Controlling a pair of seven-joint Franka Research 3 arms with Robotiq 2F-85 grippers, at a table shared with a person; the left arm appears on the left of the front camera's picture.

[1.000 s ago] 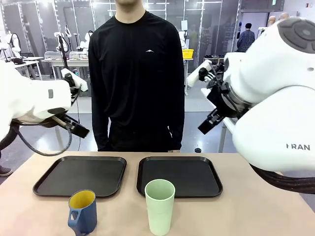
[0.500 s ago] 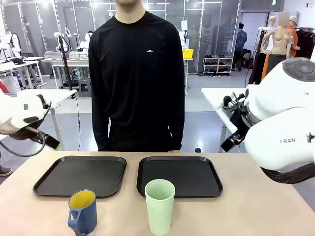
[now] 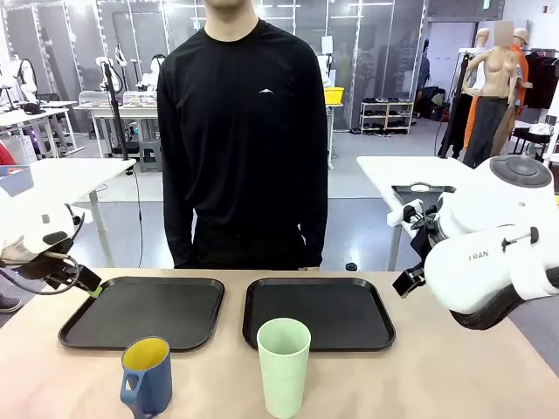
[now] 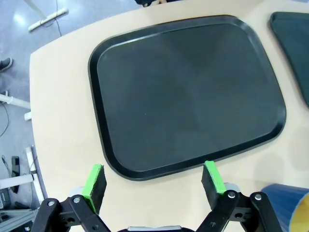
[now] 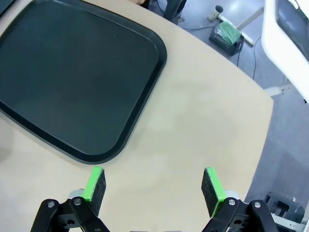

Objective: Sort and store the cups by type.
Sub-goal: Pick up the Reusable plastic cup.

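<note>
Mint-green plastic tumbler (image 3: 284, 367), one, tall and handleless, upright at the table's near edge about mid-width, just in front of the right tray's near-left corner. Dark blue mug (image 3: 147, 377), one, yellow inside, with its handle toward the near edge, upright at the near edge left of the tumbler, by the left tray's near-right corner and well apart from the tumbler. Black trays, two, side by side across the middle of the table (image 3: 454, 375): left tray (image 3: 144, 310) and right tray (image 3: 319, 312), neither holding a cup yet. Left gripper (image 4: 154, 176), one, jaws spread wide and holding nothing, hanging over the left tray's near-left edge. Right gripper (image 5: 153, 183), one, jaws likewise spread and bare, over the table beside the right tray's outer corner. Person (image 3: 243, 131), one, standing at the far edge. Step judged in hand: first reach for a cup. The left gripper sits nearer the mug. It should straddle the wall clear of the handle, close squarely and lift straight up. The tumbler looks tippy, so grip it low.
</note>
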